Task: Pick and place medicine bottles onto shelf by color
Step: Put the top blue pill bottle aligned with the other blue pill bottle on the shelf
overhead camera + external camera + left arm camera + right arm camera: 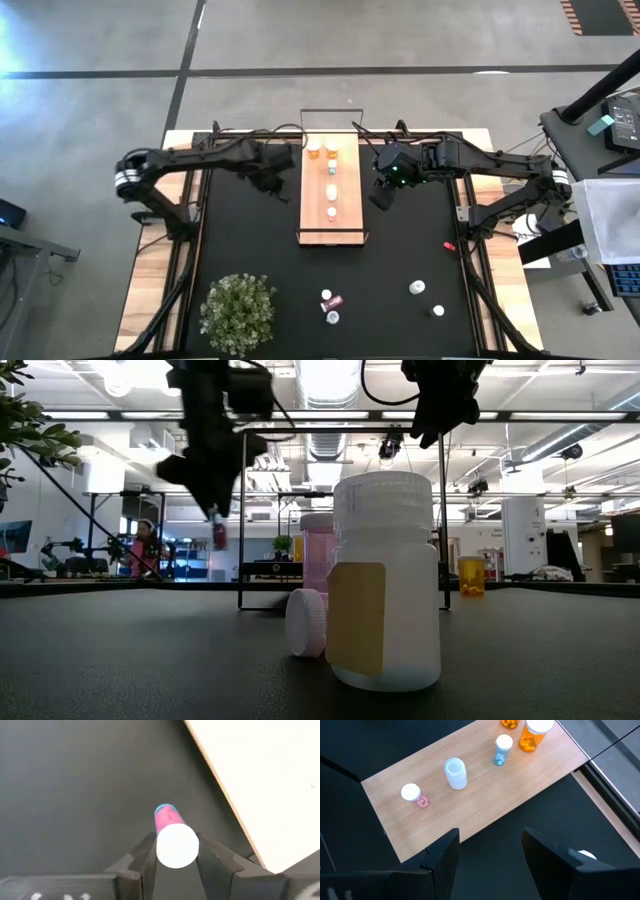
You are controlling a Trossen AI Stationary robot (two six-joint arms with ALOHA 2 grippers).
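L hand (pixel 175 862) is pinching a pink bottle (pixel 170 832) w/ white cap, held above the black mat (pixel 75 785); bottle's long axis runs straight out from the fingers. The shelf (pixel 345 215) lies just beside that hand, toward the R arm, w/ 5 bottles already on it. R hand (pixel 490 850) hangs spread & empty, close to the shelf's other long edge. L arm looks best placed for the drop.

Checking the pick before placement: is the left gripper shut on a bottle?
Shut. In the left wrist view the left gripper has its fingers pressed against a white-capped pink bottle, above the black mat.
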